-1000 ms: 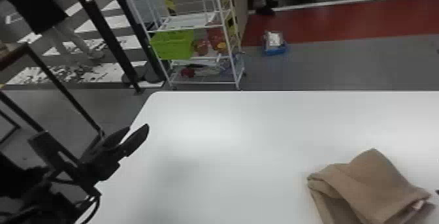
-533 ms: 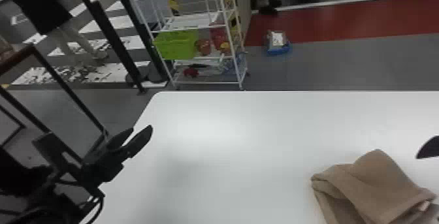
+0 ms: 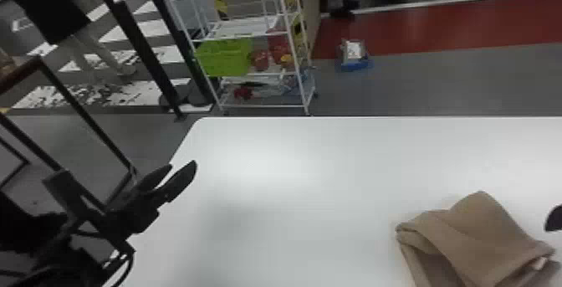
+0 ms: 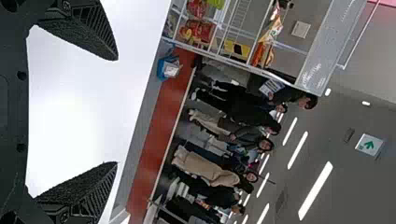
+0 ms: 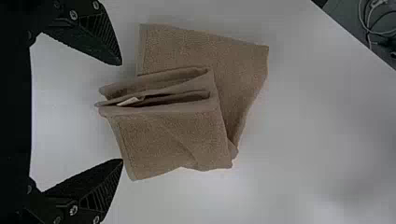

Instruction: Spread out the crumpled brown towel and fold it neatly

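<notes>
Both pairs of jaws stand wide apart with nothing between the pads: the left gripper is at about eight o'clock in the head view, by the edge of the white table, and one dark tip of the right gripper pokes in between three and four o'clock. The brown towel lies at four o'clock, on the tabletop, just beside that tip. It's partly folded, rather loosely: the right wrist view shows several uneven layers stacked up, a small white tag peeking out from them, and a flatter flap jutting out at a slant from beneath. The right gripper has its fingers spread near the layered end; I can't tell whether either one touches the cloth. Past the table, at eleven o'clock, there's a white wire rack with a lime-green basket, and at one o'clock a blue package sits on the floor.
</notes>
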